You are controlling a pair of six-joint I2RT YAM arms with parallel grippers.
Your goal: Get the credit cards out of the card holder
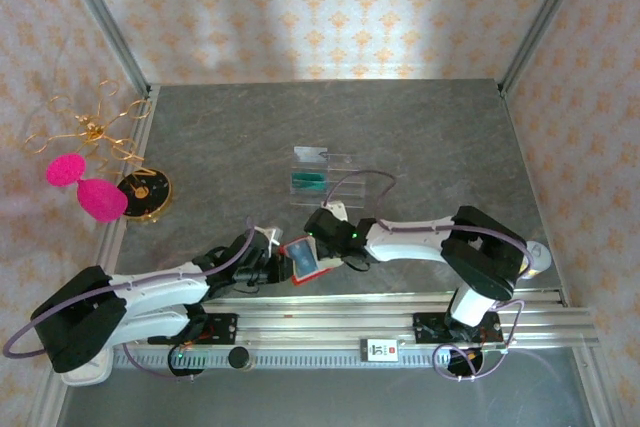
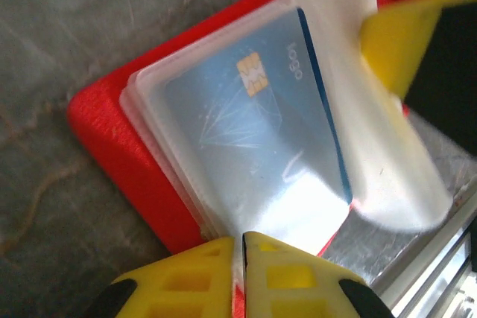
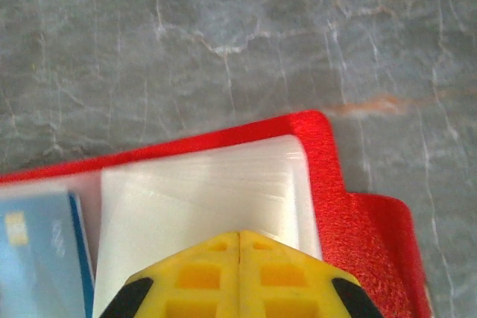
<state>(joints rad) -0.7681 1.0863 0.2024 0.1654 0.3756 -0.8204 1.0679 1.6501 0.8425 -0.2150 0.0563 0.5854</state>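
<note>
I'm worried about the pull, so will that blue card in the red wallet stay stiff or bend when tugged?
The blue card lies flat with straight edges, so it's probably stiff and light. The clear sleeve beside it curls where lifted, so it will likely flop while the card slides. The small red wallet may drag along unless held.
</note>
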